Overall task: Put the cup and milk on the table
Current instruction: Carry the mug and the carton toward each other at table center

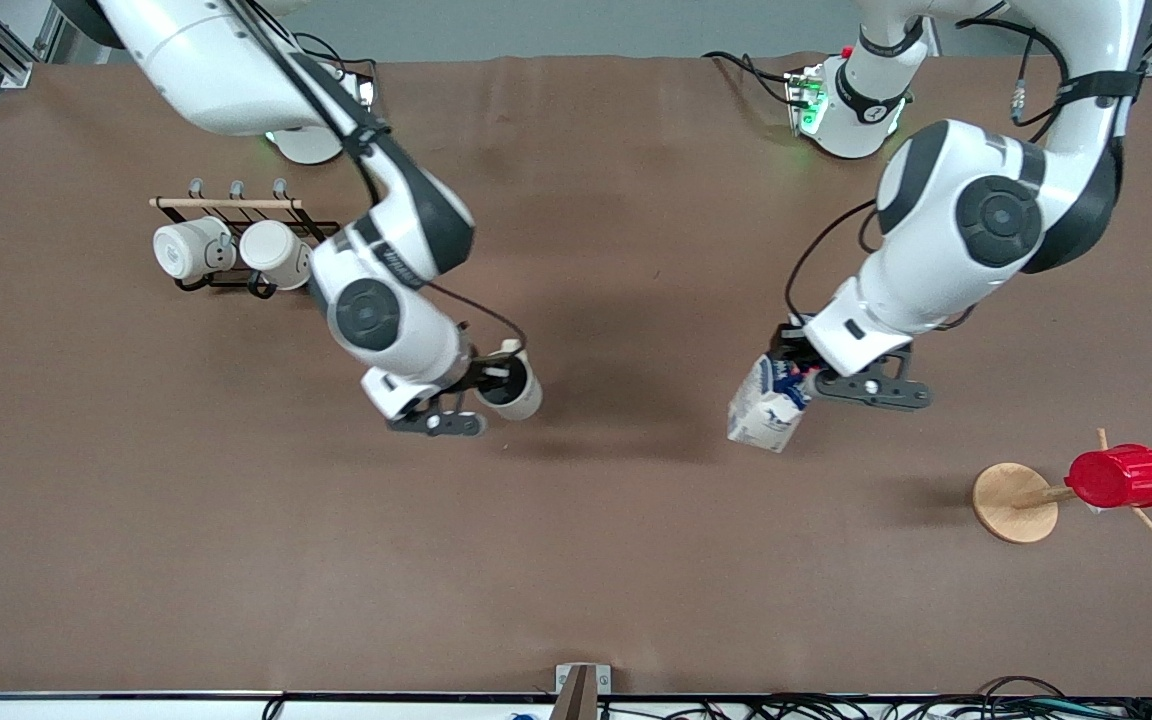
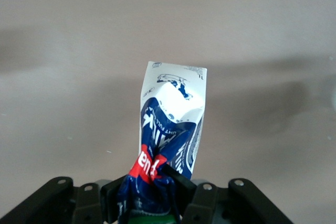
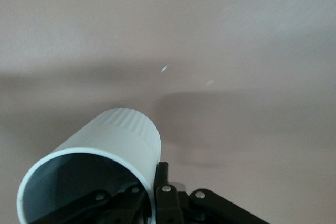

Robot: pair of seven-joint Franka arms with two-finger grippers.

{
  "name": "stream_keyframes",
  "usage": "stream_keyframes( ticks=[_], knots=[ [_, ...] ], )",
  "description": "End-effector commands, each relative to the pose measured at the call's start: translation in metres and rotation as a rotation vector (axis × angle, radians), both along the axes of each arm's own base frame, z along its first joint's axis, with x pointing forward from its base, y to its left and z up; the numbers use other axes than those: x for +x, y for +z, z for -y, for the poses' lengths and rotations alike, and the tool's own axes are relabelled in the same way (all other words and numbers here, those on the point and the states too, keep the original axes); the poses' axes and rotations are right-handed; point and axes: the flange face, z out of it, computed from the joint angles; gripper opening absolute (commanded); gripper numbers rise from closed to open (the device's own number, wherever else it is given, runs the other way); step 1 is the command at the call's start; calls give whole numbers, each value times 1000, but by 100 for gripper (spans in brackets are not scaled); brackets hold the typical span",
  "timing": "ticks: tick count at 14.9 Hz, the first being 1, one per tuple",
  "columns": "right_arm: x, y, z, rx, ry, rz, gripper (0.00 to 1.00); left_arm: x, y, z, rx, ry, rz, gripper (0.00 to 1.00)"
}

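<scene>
1. Table (image 1: 576, 560): we record a broad matte brown top that lies under everything listed below.
2. Right gripper (image 1: 496, 385): we find it over the middle of the table, toward the right arm's end, its fingers clamped on the rim of the cup.
3. Cup (image 1: 514, 390): cream-white with a grey inside. In the right wrist view the cup (image 3: 100, 166) hangs tilted, mouth toward the camera, with one finger (image 3: 161, 182) against its outer wall. Its base hangs clear of the table.
4. Left gripper (image 1: 796, 385): over the middle of the table, toward the left arm's end, pinching the milk at its gabled top.
5. Milk (image 1: 766, 405): blue-and-white carton with red marks, hanging tilted. In the left wrist view the milk (image 2: 170, 129) has a crumpled top between the dark fingers (image 2: 181, 195). It hangs clear of the table.
6. Rack (image 1: 236, 215): wooden bar on a black frame holding two white mugs (image 1: 191, 248), near the right arm's base.
7. Red ribbed cup (image 1: 1119, 477): mounted on a wooden stand (image 1: 1011, 503) at the left arm's end.
</scene>
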Motion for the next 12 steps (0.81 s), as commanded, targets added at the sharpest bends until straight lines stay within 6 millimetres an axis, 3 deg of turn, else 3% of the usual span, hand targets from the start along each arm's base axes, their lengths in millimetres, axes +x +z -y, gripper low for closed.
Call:
stream_keyframes(
  ticks=[1, 4, 6, 12],
  knots=[
    [-15, -14, -23, -24, -35, 12, 0, 9, -18, 59, -6, 12, -62, 11],
    [-28, -27, -43, -37, -58, 18, 1, -8, -53, 113, 23, 38, -117, 12],
    [-35, -37, -50, -42, -46, 8, 3, -18, -68, 136, 35, 37, -137, 12],
    [-47, -64, -54, -25, -37, 12, 12, -37, -82, 161, 47, 18, -160, 12]
  ],
)
